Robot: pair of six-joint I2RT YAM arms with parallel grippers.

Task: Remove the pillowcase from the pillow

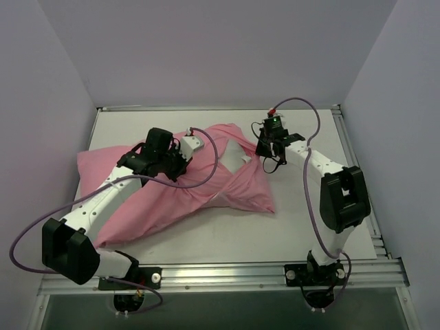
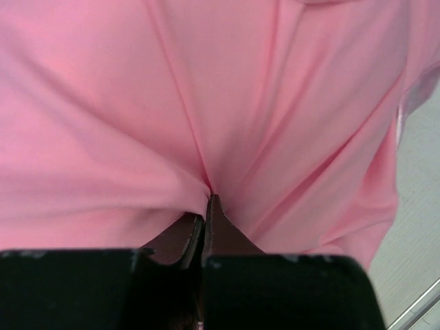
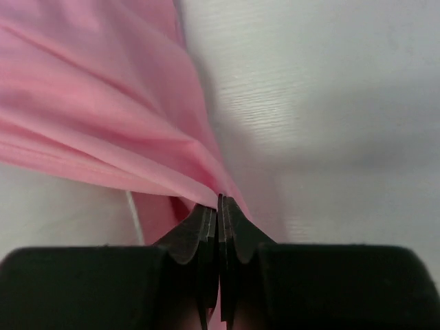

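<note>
The pink pillowcase [image 1: 137, 213] lies wrinkled across the table from the far left to the middle right. A small patch of the off-white pillow [image 1: 238, 155] shows through a gap near its far right end. My left gripper [image 1: 180, 165] sits on top of the middle of the case. In the left wrist view it [image 2: 207, 201] is shut, with a fold of pink fabric [image 2: 206, 89] pinched at the tips. My right gripper [image 1: 264, 150] is at the case's far right edge. In the right wrist view it [image 3: 219, 201] is shut on the edge of the pink fabric [image 3: 103, 103].
The white table [image 1: 309, 227] is walled in by pale panels on the left, back and right. A metal rail [image 1: 220, 275] runs along the near edge by the arm bases. Purple cables loop off both arms. Bare tabletop [image 3: 330, 103] lies beside the right gripper.
</note>
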